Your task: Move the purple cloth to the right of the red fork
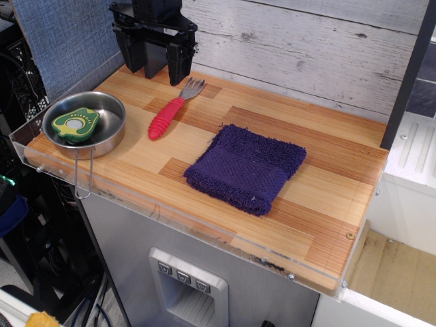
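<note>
Though parked empty at the far left of the bench (320, 225), fingers (178, 65) spread wide, gripper (158, 58) well clear of the cloth (246, 167). Cloth flat, right of the fork (174, 109), apart from it; arguably placed already. Bowl (109, 133) with avocado toy (76, 125) far left, uninvolved.

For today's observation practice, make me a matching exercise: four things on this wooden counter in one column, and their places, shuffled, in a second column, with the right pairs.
Things
1. purple cloth
2. red fork
3. metal bowl
4. gripper

Places
A. at the counter's left edge
B. hanging above the back of the counter
C. mid-counter, right of the fork
D. between the bowl and the cloth

Pairs: 1-C, 2-D, 3-A, 4-B
</note>
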Action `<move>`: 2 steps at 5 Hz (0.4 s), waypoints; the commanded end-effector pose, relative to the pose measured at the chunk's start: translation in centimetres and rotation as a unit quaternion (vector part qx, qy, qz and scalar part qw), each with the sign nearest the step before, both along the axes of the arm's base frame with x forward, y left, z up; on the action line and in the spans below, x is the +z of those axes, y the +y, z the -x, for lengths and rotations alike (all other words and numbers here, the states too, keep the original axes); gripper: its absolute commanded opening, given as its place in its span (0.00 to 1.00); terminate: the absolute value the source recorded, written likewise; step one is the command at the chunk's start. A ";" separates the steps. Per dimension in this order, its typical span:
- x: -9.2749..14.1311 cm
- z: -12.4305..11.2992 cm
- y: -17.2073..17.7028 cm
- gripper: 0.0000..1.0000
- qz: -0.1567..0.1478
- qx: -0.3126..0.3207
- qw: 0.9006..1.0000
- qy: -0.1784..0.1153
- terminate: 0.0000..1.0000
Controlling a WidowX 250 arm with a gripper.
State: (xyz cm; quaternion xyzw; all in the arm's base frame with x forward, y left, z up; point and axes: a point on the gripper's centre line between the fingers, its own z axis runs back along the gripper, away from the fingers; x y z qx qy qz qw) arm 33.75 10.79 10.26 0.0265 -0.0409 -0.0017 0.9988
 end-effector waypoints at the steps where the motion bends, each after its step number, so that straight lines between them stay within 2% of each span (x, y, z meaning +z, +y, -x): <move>1: 0.0 0.0 0.0 1.00 0.000 0.000 1.000 0.000 0.00; 2: -0.2 0.4 -1.8 1.00 0.021 0.010 1.000 0.001 0.00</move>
